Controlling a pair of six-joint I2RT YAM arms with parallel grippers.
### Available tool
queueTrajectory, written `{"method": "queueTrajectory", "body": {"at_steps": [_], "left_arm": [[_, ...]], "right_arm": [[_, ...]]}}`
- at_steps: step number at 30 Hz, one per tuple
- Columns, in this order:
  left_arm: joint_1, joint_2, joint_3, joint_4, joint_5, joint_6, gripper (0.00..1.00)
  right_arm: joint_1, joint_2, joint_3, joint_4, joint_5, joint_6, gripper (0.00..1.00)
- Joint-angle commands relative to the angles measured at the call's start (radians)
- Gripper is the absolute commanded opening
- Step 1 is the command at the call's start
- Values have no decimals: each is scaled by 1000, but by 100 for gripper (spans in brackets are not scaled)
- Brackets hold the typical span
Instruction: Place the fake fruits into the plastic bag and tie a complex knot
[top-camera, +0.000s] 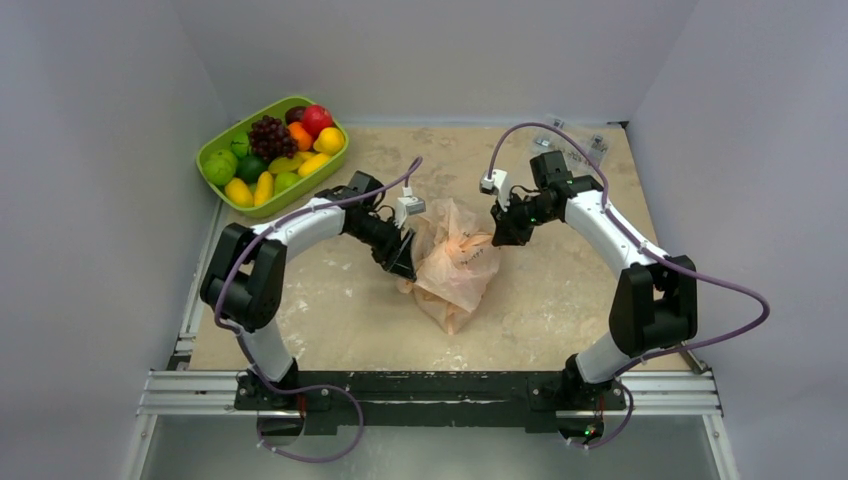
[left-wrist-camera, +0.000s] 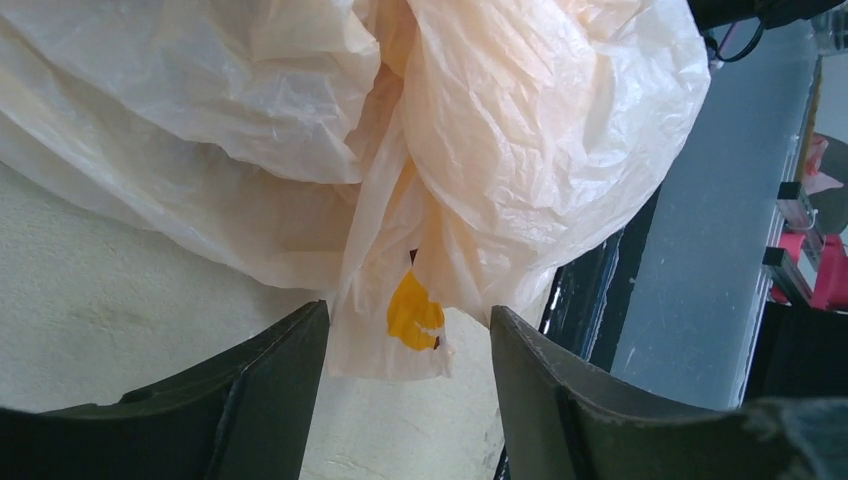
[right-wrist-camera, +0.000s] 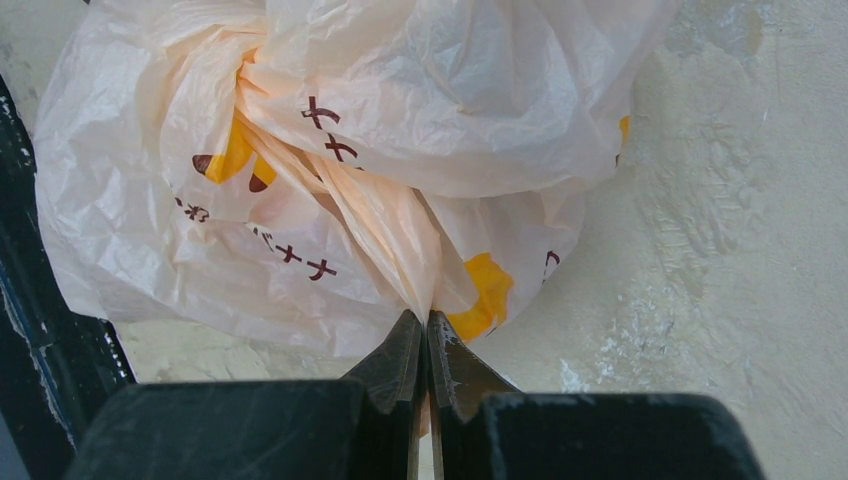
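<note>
Top external view, far left: a lime-green oval plastic tray sits at the far left corner of the beige mottled tabletop, heaped with glossy red, orange, yellow and green fake fruits and a dark purple grape bunch; the left gripper reaches in to the left side of the thin crinkly translucent peach-orange plastic bag, which lies crumpled at mid-table between the two arms, well apart from the tray; in the left wrist view this gripper has its fingers apart, a hanging fold of the plastic bag with an orange print dangling in the gap; right of the bag, the right gripper meets its far right side; the right wrist view shows that gripper with fingers pressed together, pinching a twisted strip drawn taut from the plastic bag; at the far right edge lie small clear packets.
</note>
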Motion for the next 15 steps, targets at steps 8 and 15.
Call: {"method": "queueTrajectory", "body": {"at_steps": [8,15], "left_arm": [[0,-32,-7,-52,84,109,73],[7,-75,64,-284,-43,403,81]], "right_arm": [[0,-24,14,0,-35,-33,0],[0,-22,22,-19,-42,-52,0]]}}
